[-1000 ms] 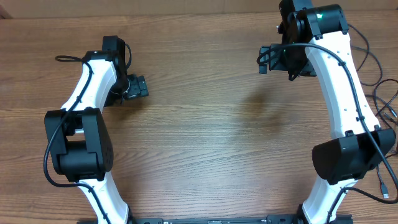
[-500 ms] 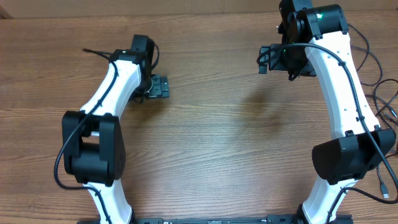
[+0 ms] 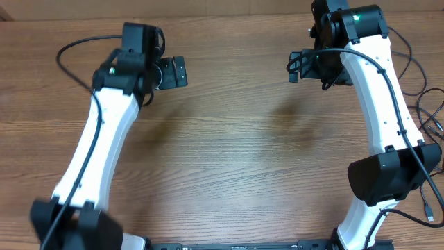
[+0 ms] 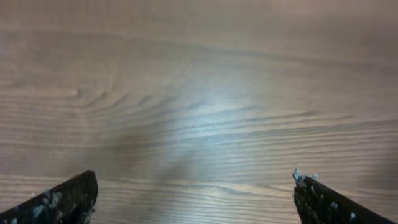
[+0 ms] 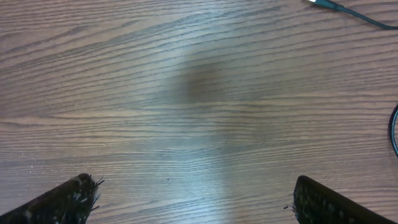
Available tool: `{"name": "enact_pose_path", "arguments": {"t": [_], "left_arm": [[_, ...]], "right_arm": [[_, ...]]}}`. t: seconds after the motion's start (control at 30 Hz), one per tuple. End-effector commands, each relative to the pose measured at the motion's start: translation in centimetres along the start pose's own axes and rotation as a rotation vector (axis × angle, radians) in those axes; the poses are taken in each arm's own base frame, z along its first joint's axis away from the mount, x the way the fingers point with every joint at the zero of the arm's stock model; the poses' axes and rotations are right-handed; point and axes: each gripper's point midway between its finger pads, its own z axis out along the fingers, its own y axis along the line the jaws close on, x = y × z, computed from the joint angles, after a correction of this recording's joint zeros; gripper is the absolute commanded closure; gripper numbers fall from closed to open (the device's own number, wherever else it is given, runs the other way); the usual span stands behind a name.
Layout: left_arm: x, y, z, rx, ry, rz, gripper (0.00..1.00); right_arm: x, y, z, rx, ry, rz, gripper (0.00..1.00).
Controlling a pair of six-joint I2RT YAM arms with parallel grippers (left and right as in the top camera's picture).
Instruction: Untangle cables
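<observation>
Thin black cables (image 3: 430,114) lie in loose loops at the table's far right edge, beside the right arm's base. One cord ends in a silver-tipped plug (image 3: 430,217). In the right wrist view a silver-tipped cable end (image 5: 339,8) lies at the top right. Another black cord (image 5: 394,130) curves at the right edge. My left gripper (image 3: 182,71) is open and empty over bare wood at the back left; it also shows in the left wrist view (image 4: 196,199). My right gripper (image 3: 293,67) is open and empty at the back right; it also shows in the right wrist view (image 5: 196,199).
The wooden table (image 3: 236,139) fills the views. The left arm's own thick black wire (image 3: 69,48) loops out at the back left. Both arm bases stand at the front edge.
My left arm has stretched out toward the back of the table, carrying its open gripper farther back and to the right. The right arm has not moved.
</observation>
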Motion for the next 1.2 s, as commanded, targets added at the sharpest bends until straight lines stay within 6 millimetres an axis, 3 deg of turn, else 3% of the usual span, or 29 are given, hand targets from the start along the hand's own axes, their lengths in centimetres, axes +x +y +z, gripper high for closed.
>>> {"name": "enact_pose_path", "arguments": {"t": [0.0,0.23,0.43,0.73,0.97,1.17], "left_arm": [[1.4,-1.7,-2.3,0.069,-0.071,0.032,0.0],[3.1,-2.9,-6.5,0.194,-0.32,0.021,0.0],[5.0,-2.0,-9.2,0.305,-0.544,-0.093,0.0],[7.7,-0.4,-12.6,0.413,-0.849,-0.101,0.0],[10.0,1.6,-13.1,0.378,-0.946,-0.056,0.01],[13.2,3.6,-10.9,0.353,-0.958,-0.032,0.01]], "right_arm": [[0.0,-0.1,-1.5,-0.009,-0.039,0.011,0.0],[0.0,-0.1,-1.5,-0.009,-0.039,0.011,0.0],[0.0,-0.1,-1.5,-0.009,-0.04,0.011,0.0],[0.0,-0.1,-1.5,-0.009,-0.04,0.011,0.0],[0.0,-0.1,-1.5,-0.009,-0.04,0.011,0.0],[0.0,-0.1,-1.5,-0.009,-0.04,0.011,0.0]]}}
